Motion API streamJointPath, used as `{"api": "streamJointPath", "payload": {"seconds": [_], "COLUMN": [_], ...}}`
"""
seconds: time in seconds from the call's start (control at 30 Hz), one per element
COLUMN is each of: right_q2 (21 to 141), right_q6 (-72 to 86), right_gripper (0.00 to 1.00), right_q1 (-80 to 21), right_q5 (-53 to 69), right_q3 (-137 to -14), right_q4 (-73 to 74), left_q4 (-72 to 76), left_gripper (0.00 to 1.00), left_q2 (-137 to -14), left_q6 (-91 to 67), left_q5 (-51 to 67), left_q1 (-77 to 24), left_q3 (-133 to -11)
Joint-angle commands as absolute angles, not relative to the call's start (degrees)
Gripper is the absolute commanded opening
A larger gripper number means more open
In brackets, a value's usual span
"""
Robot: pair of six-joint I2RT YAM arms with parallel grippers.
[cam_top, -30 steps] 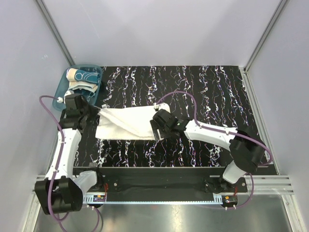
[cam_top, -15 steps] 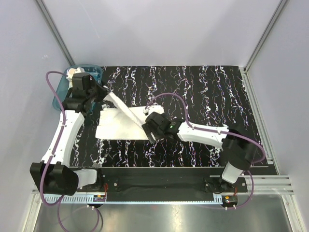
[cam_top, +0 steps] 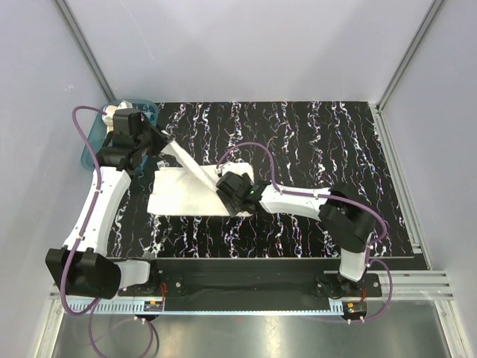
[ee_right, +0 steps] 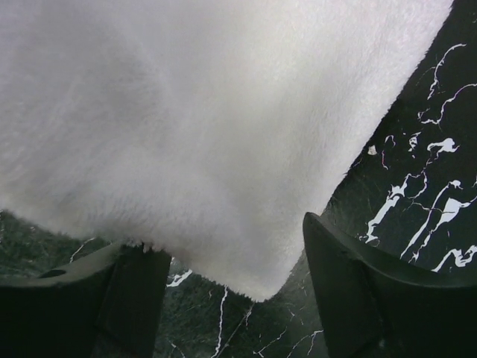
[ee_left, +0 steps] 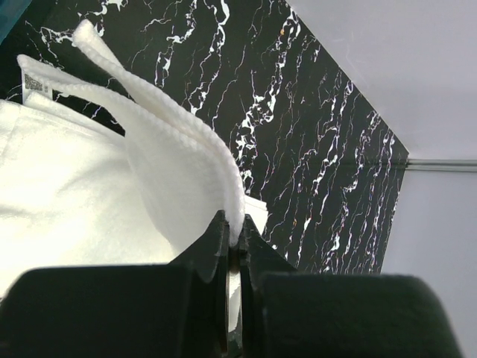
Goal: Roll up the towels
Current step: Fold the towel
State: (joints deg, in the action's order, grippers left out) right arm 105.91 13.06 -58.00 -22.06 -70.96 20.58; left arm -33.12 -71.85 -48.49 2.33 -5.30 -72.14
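The left gripper (ee_left: 232, 242) is pressed together on a hem of the white towel (cam_top: 182, 194); the thin edge sits right between its jaws, and from there a fold of cloth runs away from the gripper and down to the rest of the towel, which lies flat on the worktop (cam_top: 313, 142) below and ahead of it; I judge the corner is held up like this so that the cloth can be folded over or pulled straight before rolling; the right gripper (ee_right: 231, 253) stands with its jaws well apart and holds nothing; the towel's far end lies directly under it and between its two fingers, probably to pin or catch that end while the other arm pulls; the teal tub (cam_top: 89, 149) is just behind the left gripper, and the second towel I cannot make out, because the arm covers it; compared with one second ago, the left gripper has risen from the worktop and drawn back toward the tub, so the hem is now lifted into a tight strip; the right gripper has moved further in over the towel
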Motion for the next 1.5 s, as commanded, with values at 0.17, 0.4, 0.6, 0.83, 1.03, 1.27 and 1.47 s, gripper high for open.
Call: {"api": "streamJointPath", "payload": {"seconds": [0.17, 0.4, 0.6, 0.83, 1.03, 1.27, 1.47], "right_q2": [108.28, 105.47, 104.06, 103.27, 109.24, 108.99, 108.55], "right_q6": [11.69, 12.39, 18.44, 34.18, 44.63, 44.83, 43.77], "right_gripper": [0.54, 0.1, 0.0, 0.0, 0.0, 0.0, 0.0], "right_q1": [-56.34, -55.37, -51.87, -50.71, -50.63, -50.63, -50.8], "right_q5": [-24.96, -30.05, -40.22, -47.11, -47.72, -46.15, -43.51], "right_q3": [-72.25, -71.19, -72.42, -71.28, -74.44, -73.13, -71.81], "right_q4": [16.61, 16.78, 24.24, 32.78, 41.12, 39.91, 38.5], "left_q4": [-31.46, -31.55, -26.38, -17.97, -0.3, 3.07, 3.87], "left_gripper": [0.0, 0.0, 0.0, 0.0, 0.0, 0.0, 0.0], "left_q2": [-71.63, -72.51, -74.7, -74.02, -58.38, -54.93, -59.23], "left_q6": [-48.34, -47.55, -43.78, -30.68, -37.68, -39.2, -40.52], "left_q5": [1.85, 1.93, 7.89, 16.79, 17.23, 12.39, 8.18], "left_q1": [-5.54, -5.54, -6.15, -6.59, -6.59, -6.59, -6.59], "left_q3": [-76.29, -76.81, -77.26, -69.38, -38.66, -25.06, -21.28]}}
